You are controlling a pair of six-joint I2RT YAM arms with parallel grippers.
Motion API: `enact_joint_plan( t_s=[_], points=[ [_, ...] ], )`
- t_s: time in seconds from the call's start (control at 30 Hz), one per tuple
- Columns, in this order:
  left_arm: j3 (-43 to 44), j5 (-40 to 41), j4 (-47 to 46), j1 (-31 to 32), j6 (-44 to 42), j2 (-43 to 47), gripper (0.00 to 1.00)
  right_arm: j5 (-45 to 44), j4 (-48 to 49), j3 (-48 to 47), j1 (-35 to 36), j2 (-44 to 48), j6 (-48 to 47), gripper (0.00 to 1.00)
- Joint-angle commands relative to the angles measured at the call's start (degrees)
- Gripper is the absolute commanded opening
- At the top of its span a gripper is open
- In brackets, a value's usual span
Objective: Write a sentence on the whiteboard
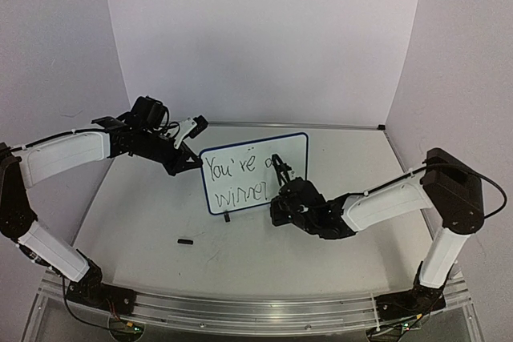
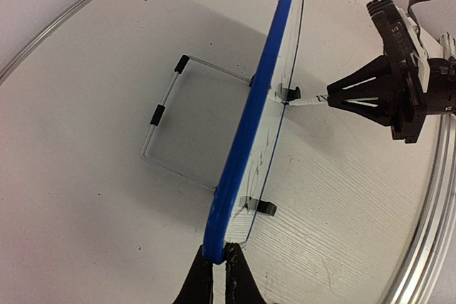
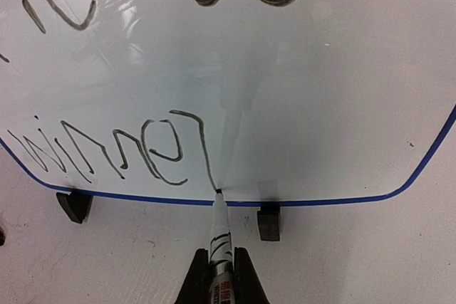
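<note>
We have the whiteboard (image 1: 256, 148) standing upright on the table (image 1: 144, 222). The left gripper (image 2: 216, 265) is pinched tight on the whiteboard's blue frame, at the side nearest the left arm, bracing it. In front of the whiteboard, the right gripper (image 3: 221, 265) is clamped on the marker (image 3: 219, 222), whose tip touches the whiteboard just above its bottom frame. The sentence (image 1: 228, 169) reads "You're a" in the whiteboard's upper row and "winne" and an unfinished "r" below, and the tip sits at the foot of the last letter. We judge the writing nearly done, with little left beyond finishing the "r" and lifting the marker away.
</note>
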State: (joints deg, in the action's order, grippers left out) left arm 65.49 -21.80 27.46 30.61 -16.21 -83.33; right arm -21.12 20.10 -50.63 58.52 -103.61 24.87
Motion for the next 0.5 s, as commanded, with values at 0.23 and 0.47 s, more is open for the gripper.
enact_joint_plan(
  t_s=[0.23,0.47],
  points=[
    [-0.18,5.46,3.3,-0.19,-1.95,-1.23,0.0,-2.44,3.27,-0.22,-0.09,4.57,-0.7,0.0],
    [-0.15,5.45,3.33,-0.2,-1.92,-1.22,0.0,-4.81,3.24,0.42,-0.14,4.95,0.04,0.0]
  ],
)
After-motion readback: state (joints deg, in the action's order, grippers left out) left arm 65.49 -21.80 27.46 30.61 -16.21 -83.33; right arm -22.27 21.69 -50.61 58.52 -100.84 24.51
